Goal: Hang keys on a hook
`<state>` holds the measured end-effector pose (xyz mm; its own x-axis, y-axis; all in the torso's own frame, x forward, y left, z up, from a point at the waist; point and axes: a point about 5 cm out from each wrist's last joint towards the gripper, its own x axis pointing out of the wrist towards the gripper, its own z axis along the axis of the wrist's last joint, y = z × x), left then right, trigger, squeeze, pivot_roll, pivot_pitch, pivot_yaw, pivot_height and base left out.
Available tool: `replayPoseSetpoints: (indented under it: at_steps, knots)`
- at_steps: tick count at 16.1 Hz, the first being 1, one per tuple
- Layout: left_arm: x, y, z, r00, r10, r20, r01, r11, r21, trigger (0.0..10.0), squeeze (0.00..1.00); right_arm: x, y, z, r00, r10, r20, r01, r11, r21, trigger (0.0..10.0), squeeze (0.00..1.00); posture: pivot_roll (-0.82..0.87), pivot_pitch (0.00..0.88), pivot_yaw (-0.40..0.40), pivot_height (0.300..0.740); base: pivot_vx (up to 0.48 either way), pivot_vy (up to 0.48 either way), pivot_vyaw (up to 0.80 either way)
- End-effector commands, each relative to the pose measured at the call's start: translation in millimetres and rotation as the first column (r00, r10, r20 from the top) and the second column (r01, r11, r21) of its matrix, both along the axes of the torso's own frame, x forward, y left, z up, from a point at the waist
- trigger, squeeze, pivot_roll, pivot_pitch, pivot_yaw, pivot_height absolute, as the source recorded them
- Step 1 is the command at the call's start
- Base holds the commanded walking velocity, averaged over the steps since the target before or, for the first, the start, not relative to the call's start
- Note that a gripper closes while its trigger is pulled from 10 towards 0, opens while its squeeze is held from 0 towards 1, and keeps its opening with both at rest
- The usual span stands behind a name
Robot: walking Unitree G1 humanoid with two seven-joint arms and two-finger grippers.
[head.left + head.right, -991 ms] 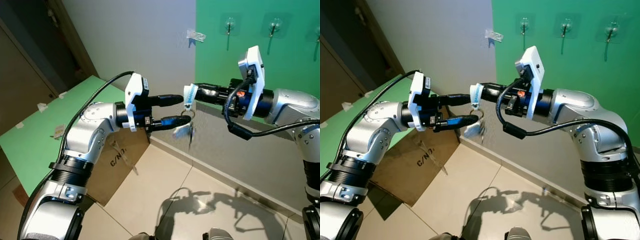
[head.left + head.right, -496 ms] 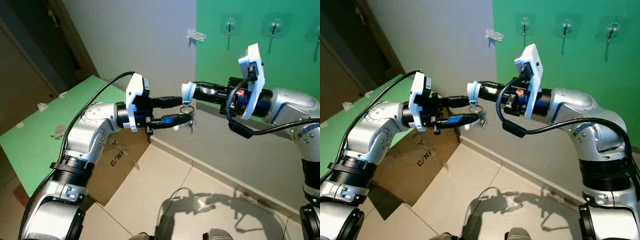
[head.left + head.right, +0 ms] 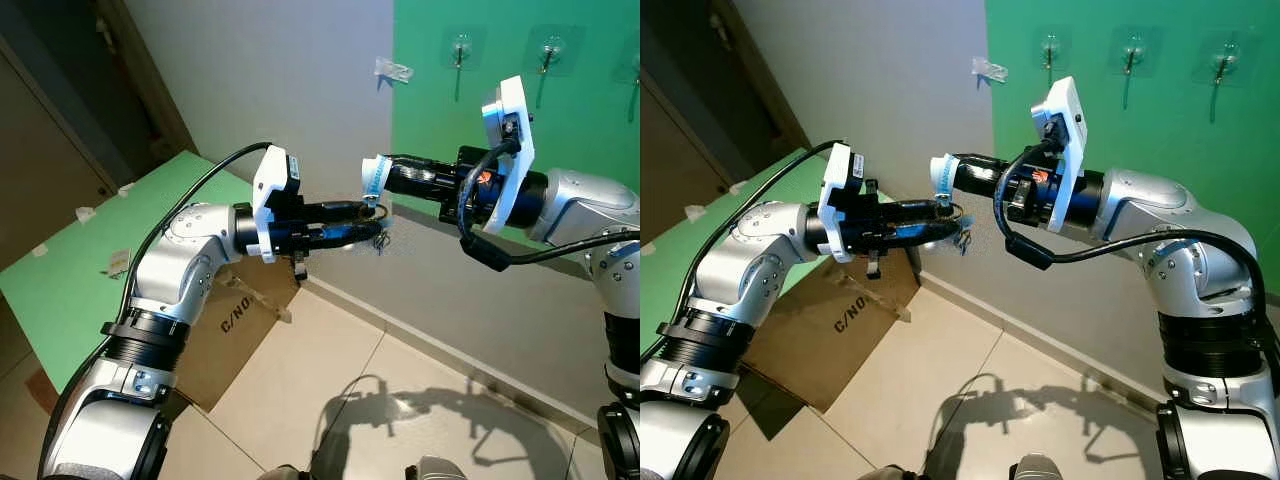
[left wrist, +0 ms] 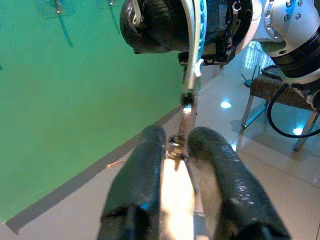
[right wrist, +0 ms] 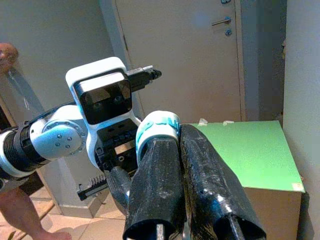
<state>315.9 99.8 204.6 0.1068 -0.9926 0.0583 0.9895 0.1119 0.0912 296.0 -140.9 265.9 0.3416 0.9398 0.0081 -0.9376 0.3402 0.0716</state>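
Green covers the wall panel (image 3: 520,110) on which the hooks (image 3: 460,48) are stuck in a row, well above and behind both arms. A green desk (image 3: 90,270) is seen lower on the robot's left, with a cardboard box (image 3: 235,320) leaning against it on the tiled floor (image 3: 400,390).

In front of the wall, the two arms are brought together at mid-height. The right gripper (image 3: 372,180) is stretched toward the left, its fingers (image 5: 200,180) pressed together on a white and light-blue tag (image 3: 939,174). From that tag the keys (image 3: 378,238) hang on a small metal ring (image 4: 176,147), held in the air between the grippers and well apart from any hook. The left gripper (image 3: 370,222) is levelled just under the right one, its fingers (image 4: 145,170) nearly closed around the ring and the dangling keys; whether a firm pinch has been made cannot be told.

The bunch is judged light, stiff in each metal piece but loose at the ring, so swinging and twisting are to be expected. The metal is judged smooth and likely to slip in the fingers. A hold on the tag or on the ring itself is advised, with the loop left free for the hook.
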Motion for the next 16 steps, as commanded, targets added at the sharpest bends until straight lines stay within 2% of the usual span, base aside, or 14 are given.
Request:
replayPoseSetpoints:
  at_steps: [1, 8, 13, 14, 15, 16]
  knots:
    - [0.3, 1.5, 5, 1.000, -0.014, 0.009, 0.014, 1.000, 0.004, 0.0, 0.00, -2.8, 3.3, 10, 0.999, 0.019, 0.033, -0.020, 1.000, 0.013, 0.0, 0.00, -0.32, 0.053, 0.163, 0.740, 0.000, 0.000, 0.00]
    - [2.4, 2.6, 9, 1.000, 0.008, 0.015, -0.008, 1.000, -0.014, 0.0, 0.00, -0.6, 2.6, 7, 1.000, 0.007, 0.026, -0.007, 1.000, 0.006, 0.0, 0.00, -0.32, 0.055, 0.161, 0.740, 0.000, 0.000, 0.00]
    - [7.4, 4.2, 13, 0.998, 0.055, 0.021, -0.054, 0.997, -0.056, 0.0, 0.00, -1.1, 2.2, 4, 1.000, -0.001, 0.028, 0.001, 1.000, -0.006, 0.0, 0.00, -0.32, 0.056, 0.161, 0.740, 0.000, 0.000, 0.00]
    - [8.1, 5.4, 13, 0.997, 0.069, 0.020, -0.067, 0.995, -0.069, 0.0, 0.00, 1.5, 1.0, 0, 0.998, -0.041, 0.056, 0.043, 0.998, -0.045, 9.3, 0.00, -0.32, 0.055, 0.159, 0.740, 0.000, 0.000, 0.00]
    - [7.4, 6.0, 13, 0.998, 0.068, 0.016, -0.066, 0.995, -0.075, 0.0, 0.00, 2.7, 0.3, -3, 0.995, -0.060, 0.075, 0.065, 0.995, -0.072, 10.0, 0.00, -0.31, 0.055, 0.159, 0.740, 0.000, 0.000, 0.00]
    - [6.6, 6.4, 13, 0.998, 0.065, 0.013, -0.064, 0.995, -0.078, 0.0, 0.00, 5.4, -1.4, -5, 0.992, -0.093, 0.082, 0.100, 0.992, -0.079, 10.0, 1.00, -0.31, 0.054, 0.159, 0.740, 0.000, 0.000, 0.00]
